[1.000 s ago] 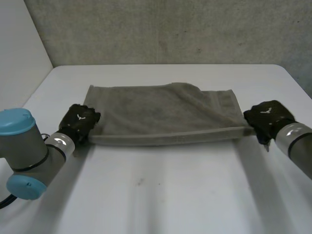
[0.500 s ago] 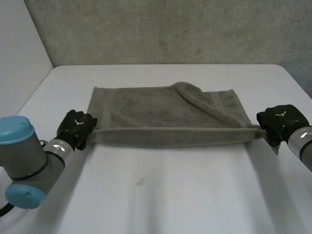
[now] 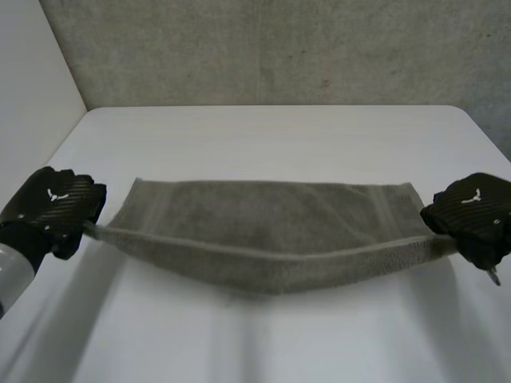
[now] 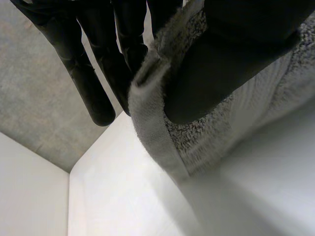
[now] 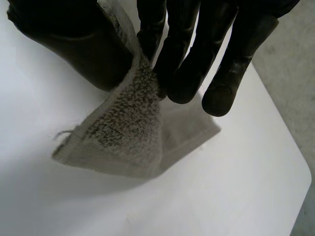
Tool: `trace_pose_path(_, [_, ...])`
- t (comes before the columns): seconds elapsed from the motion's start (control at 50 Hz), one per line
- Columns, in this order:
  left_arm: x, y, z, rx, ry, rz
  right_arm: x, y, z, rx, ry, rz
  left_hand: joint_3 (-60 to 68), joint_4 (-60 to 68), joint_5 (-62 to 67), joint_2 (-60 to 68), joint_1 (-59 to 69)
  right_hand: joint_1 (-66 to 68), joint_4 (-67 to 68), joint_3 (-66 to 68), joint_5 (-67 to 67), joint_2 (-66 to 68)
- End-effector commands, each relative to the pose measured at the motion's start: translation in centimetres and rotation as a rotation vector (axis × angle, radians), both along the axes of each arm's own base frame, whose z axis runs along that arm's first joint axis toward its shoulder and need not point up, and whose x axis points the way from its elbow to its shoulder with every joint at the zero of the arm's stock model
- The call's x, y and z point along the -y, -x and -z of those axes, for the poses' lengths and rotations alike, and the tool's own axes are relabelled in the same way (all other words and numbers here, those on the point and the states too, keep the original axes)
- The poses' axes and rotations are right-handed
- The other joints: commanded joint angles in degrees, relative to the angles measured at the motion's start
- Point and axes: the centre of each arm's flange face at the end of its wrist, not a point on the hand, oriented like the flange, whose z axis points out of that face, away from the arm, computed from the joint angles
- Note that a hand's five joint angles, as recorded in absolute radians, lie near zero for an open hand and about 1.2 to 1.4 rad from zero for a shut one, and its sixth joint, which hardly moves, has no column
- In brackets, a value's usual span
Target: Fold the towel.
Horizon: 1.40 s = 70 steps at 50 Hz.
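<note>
Sagging towel (image 3: 263, 255) (pinched) spans left hand (image 3: 52, 209), right hand (image 3: 471, 215).

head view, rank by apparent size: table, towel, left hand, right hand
1. table
2. towel
3. left hand and right hand: these look about alike, so I am not ranking one over the other.

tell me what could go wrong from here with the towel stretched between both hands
1. The left robot hand and right robot hand each pinch just an end of the towel, so it could slip free.
2. The towel's middle sags toward the table; it may drag and bunch, leaving an uneven fold.
</note>
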Motion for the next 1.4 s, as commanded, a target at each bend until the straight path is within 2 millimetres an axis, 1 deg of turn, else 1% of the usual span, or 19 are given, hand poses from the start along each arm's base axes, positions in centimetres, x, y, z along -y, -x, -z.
trace_pose_path(0.02, [2.2, -0.5, 1.5, -0.027, -0.047, 0.033, 3.7, 1.0, 0.3, 0.056, -0.03, 0.01, 10.4, 10.3, 11.4, 10.3, 12.1, 4.2, 3.5, 3.5, 3.0, 3.7])
trace_pose_path(0.1, [6.2, 1.5, 3.7, -0.019, -0.059, 0.095, 7.7, 1.1, 2.7, 0.021, -0.087, 0.046, 10.4, 10.3, 11.4, 10.3, 12.1, 4.2, 3.5, 3.5, 3.0, 3.7])
trace_pose_path(0.16, [7.5, 2.5, 4.4, -0.008, -0.063, 0.104, 8.8, 0.8, 3.2, -0.002, -0.088, 0.057, 10.4, 10.3, 11.4, 10.3, 12.1, 4.2, 3.5, 3.5, 3.0, 3.7])
trace_pose_path(0.2, [10.9, 3.6, 5.8, 0.017, -0.063, 0.058, 11.1, -0.9, 4.7, -0.037, -0.056, 0.052, 10.4, 10.3, 11.4, 10.3, 12.1, 4.2, 3.5, 3.5, 3.0, 3.7])
trace_pose_path(0.22, [10.9, 3.6, 5.8, 0.017, -0.063, 0.058, 11.1, -1.0, 4.7, -0.037, -0.056, 0.052, 10.4, 10.3, 11.4, 10.3, 12.1, 4.2, 3.5, 3.5, 3.0, 3.7])
trace_pose_path(0.26, [14.4, 3.9, 6.7, 0.027, -0.035, -0.009, 13.6, -2.2, 5.7, -0.034, 0.024, 0.063, 10.4, 10.3, 11.4, 10.3, 12.1, 4.2, 3.5, 3.5, 3.0, 3.7])
trace_pose_path(0.32, [17.1, 4.6, 7.2, 0.021, -0.001, -0.031, 15.9, -2.8, 6.5, -0.011, 0.108, 0.077, 10.4, 10.3, 11.4, 10.3, 12.1, 4.2, 3.5, 3.5, 3.0, 3.7])
trace_pose_path(0.52, [20.9, 6.7, 8.6, 0.016, 0.068, -0.018, 18.5, -6.4, 8.9, 0.03, 0.304, 0.019, 10.4, 10.3, 11.4, 10.3, 12.1, 4.2, 3.5, 3.5, 3.0, 3.7])
trace_pose_path(0.56, [21.0, 6.8, 9.0, 0.019, 0.061, -0.015, 18.9, -6.5, 9.3, 0.026, 0.332, 0.032, 9.9, 9.8, 10.9, 9.8, 11.6, -0.4, -1.1, -1.1, -1.6, -0.9])
trace_pose_path(0.58, [20.9, 6.9, 9.4, 0.023, 0.053, -0.013, 19.2, -6.7, 9.6, 0.02, 0.348, 0.052, -41.7, -41.8, -40.8, -41.8, -40.0, -45.7, -46.5, -46.4, -47.0, -46.2])
trace_pose_path(0.6, [20.9, 6.9, 9.4, 0.023, 0.052, -0.013, 19.2, -6.7, 9.6, 0.02, 0.348, 0.053, -42.3, -42.3, -41.3, -42.3, -40.5, -46.2, -46.9, -46.9, -47.4, -46.7])
trace_pose_path(0.62, [20.7, 7.3, 9.8, 0.025, 0.045, -0.006, 19.3, -6.7, 9.8, 0.01, 0.357, 0.078, -55.3, -55.3, -54.3, -55.3, -53.5, -65.8, -66.5, -66.5, -67.0, -66.3])
trace_pose_path(0.7, [19.9, 8.0, 9.8, 0.027, 0.033, 0.014, 19.2, -6.5, 9.7, 0.003, 0.358, 0.117, -59.6, -59.7, -58.6, -59.7, -57.8, -65.8, -66.5, -66.5, -67.0, -66.3])
trace_pose_path(0.82, [18.2, 7.7, 8.7, 0.025, 0.016, 0.011, 18.6, -6.3, 6.8, 0.106, 0.374, 0.167, -59.6, -59.7, -58.6, -59.7, -57.9, -65.8, -66.5, -66.5, -67.0, -66.3])
trace_pose_path(0.98, [14.7, 6.6, 6.0, 0.024, 0.013, -0.014, 14.9, -5.1, 5.1, 0.174, 0.298, 0.223, -59.6, -59.7, -58.6, -59.7, -57.9, -65.8, -66.5, -66.5, -67.0, -66.3])
trace_pose_path(1.08, [11.4, 5.7, 4.8, 0.002, 0.008, -0.017, 10.1, -4.1, 7.1, 0.137, 0.173, 0.219, -59.6, -59.7, -58.6, -59.7, -57.9, -65.8, -66.5, -66.5, -67.0, -66.3])
trace_pose_path(1.18, [9.7, 5.1, 4.9, -0.051, -0.008, -0.03, 7.5, -3.5, 9.2, 0.119, 0.089, 0.224, -59.6, -59.7, -58.6, -59.7, -57.9, -65.8, -66.5, -66.5, -67.0, -66.3])
trace_pose_path(1.28, [8.9, 4.8, 5.7, -0.127, -0.034, -0.05, 6.8, -3.5, 10.9, 0.129, 0.083, 0.206, -59.6, -59.7, -58.6, -59.7, -57.8, -59.8, -60.6, -60.5, -61.1, -60.3])
trace_pose_path(1.4, [8.5, 4.7, 6.4, -0.185, -0.053, -0.062, 8.1, -2.5, 13.8, 0.125, 0.116, 0.229, -59.6, -59.7, -58.6, -59.7, -57.8, -51.4, -52.2, -52.1, -52.7, -51.9])
